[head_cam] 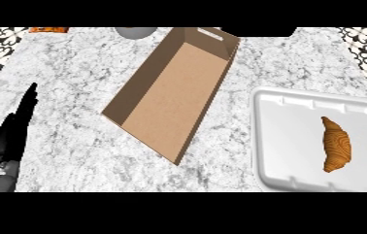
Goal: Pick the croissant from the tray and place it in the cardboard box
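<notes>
Left hand point(16, 131) rests straight-fingered at the edge, croissant point(336, 145) on tray point(287, 141), cardboard box point(172, 97) between.

1. Setting: a kitchen, viewed steeply from above.
2. Worktop point(86, 131): white stone veined with grey, typical of a kitchen counter.
3. Food: a croissant point(336, 145) lying in a white tray point(287, 131).
4. Far edge: a grey rounded object point(135, 32), partly cut off.

Matt cardboard box point(175, 94) (speckled marble counter point(72, 141))
</notes>
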